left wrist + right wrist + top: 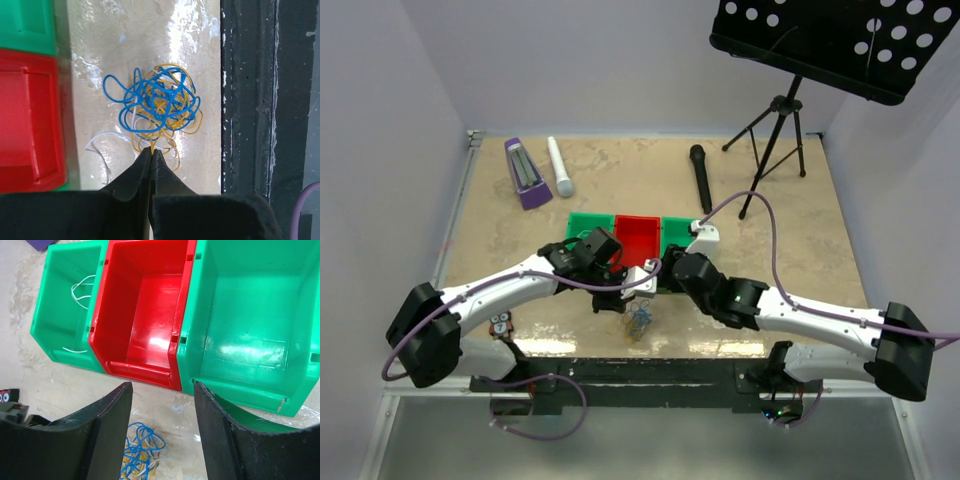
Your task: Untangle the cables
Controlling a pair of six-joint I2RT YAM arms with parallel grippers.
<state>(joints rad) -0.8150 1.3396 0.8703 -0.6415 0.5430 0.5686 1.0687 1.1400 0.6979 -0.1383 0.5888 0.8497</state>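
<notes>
Counting one tangle of cables (157,105), with strands in three colours: blue, orange-yellow, white. Three bins in a row: green bin (60,305), red bin (145,310), second green bin (250,315). One loose white wire (80,290) lies in the first.

The tangle sits on the table (195,30) near its front edge, at 6 o'clock from the red bin in the top view. It is roughly round, with no clear long axis. A white strand (100,142) trails toward 8 o'clock in the left wrist view.

Fingers of the left gripper (152,150) are pressed together, pinching an orange-yellow strand at the tangle's 6 o'clock edge. Those of the right gripper (162,425) are spread, holding nothing.
</notes>
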